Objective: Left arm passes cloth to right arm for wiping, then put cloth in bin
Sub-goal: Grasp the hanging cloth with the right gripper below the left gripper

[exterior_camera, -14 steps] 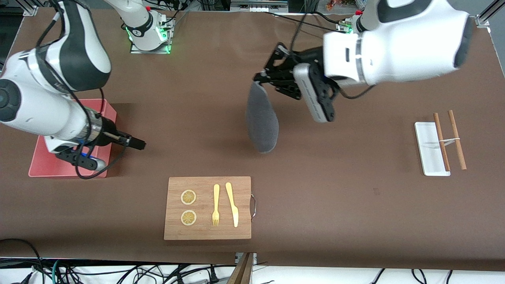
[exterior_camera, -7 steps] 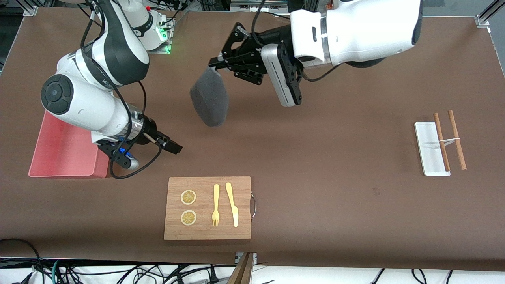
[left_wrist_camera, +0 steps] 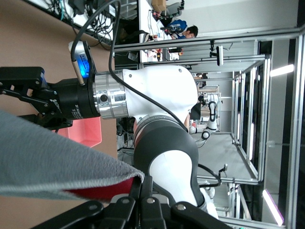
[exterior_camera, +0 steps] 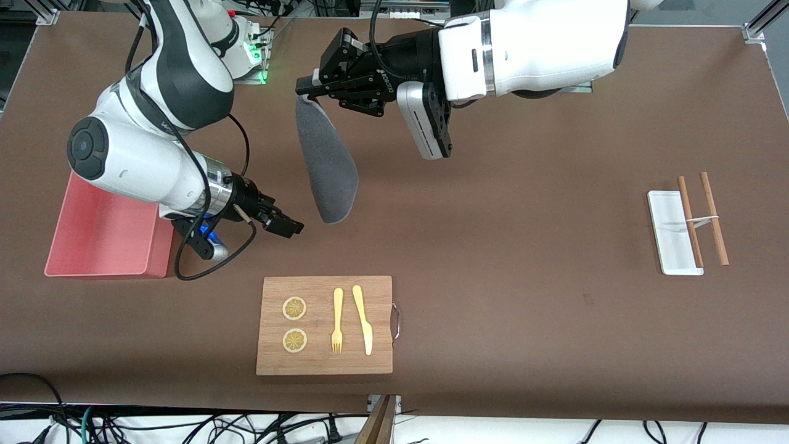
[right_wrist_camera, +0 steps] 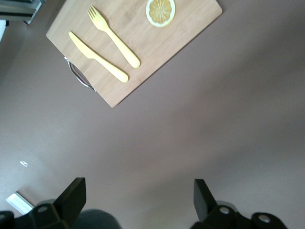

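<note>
Cloth (exterior_camera: 327, 163) hanging from left gripper (exterior_camera: 306, 90), right gripper (exterior_camera: 290, 227) spread

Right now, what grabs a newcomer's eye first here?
The dark grey cloth dangling in mid-air, pinched at its top edge by the left gripper over the middle of the table. Next, the right gripper, fingers spread, hovers close beside the cloth's lower end, with the pink bin under that arm.
</note>
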Action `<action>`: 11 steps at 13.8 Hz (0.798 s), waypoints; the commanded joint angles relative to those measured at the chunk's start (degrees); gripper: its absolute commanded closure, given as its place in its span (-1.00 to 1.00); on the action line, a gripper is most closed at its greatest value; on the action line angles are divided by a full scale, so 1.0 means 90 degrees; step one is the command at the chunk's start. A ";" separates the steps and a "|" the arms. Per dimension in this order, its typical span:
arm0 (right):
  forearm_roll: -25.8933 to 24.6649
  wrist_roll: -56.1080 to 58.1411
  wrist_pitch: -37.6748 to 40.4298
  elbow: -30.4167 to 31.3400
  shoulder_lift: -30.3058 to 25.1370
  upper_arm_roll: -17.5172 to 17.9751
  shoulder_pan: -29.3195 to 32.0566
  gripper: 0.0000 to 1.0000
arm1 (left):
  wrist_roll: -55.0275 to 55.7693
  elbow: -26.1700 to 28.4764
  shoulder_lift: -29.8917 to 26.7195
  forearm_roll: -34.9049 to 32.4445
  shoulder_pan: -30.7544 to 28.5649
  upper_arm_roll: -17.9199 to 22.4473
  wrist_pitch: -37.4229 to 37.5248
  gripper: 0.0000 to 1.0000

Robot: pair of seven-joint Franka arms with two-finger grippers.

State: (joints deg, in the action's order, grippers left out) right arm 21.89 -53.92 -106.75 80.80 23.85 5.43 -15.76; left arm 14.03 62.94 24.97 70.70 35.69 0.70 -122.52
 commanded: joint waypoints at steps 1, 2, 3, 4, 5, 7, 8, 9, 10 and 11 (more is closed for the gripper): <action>0.0136 -0.0501 0.0172 -0.0110 0.0007 0.0060 -0.0124 -1.00 | 0.0588 -0.0069 -0.0040 0.0162 0.0077 0.0069 -0.0078 1.00; 0.0185 -0.0551 0.0181 -0.0110 -0.0013 0.0110 -0.0124 -1.00 | 0.0754 -0.0079 -0.0040 0.0162 0.0126 0.0069 -0.0078 1.00; 0.0243 -0.0561 0.0269 -0.0110 -0.0013 0.0110 -0.0124 -1.00 | 0.0940 -0.0089 -0.0040 0.0172 0.0136 0.0069 -0.0088 1.00; 0.0253 -0.0561 0.0327 -0.0110 -0.0013 0.0110 -0.0114 -1.00 | 0.1106 -0.0099 -0.0040 0.0172 0.0146 0.0069 -0.0088 1.00; 0.0253 -0.0561 0.0328 -0.0110 -0.0013 0.0110 -0.0105 -1.00 | 0.1204 -0.0099 -0.0040 0.0172 0.0146 0.0069 -0.0098 1.00; 0.0370 -0.0513 0.0328 -0.0120 -0.0013 0.0120 -0.0085 -1.00 | 0.1254 -0.0099 -0.0050 0.0172 0.0146 0.0059 -0.0098 1.00; 0.0390 -0.0464 0.0328 -0.0130 -0.0013 0.0120 -0.0124 -1.00 | 0.1254 -0.0099 -0.0050 0.0172 0.0146 0.0069 -0.0098 1.00; 0.0380 -0.0444 0.0328 -0.0159 -0.0013 0.0129 -0.0124 -1.00 | 0.1254 -0.0099 -0.0050 0.0172 0.0136 0.0069 -0.0098 1.00; 0.0390 -0.0367 0.0328 -0.0178 0.0026 0.0130 -0.0076 -1.00 | 0.1254 -0.0099 -0.0050 0.0172 0.0136 0.0069 -0.0098 1.00; 0.0400 -0.0279 0.0328 -0.0198 0.0026 0.0130 -0.0066 -1.00 | 0.1254 -0.0099 -0.0050 0.0172 0.0136 0.0069 -0.0098 1.00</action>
State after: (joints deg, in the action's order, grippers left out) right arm 24.13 -57.89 -105.00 80.29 23.80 6.50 -16.81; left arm 24.54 62.36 24.93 70.73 36.39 0.70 -122.75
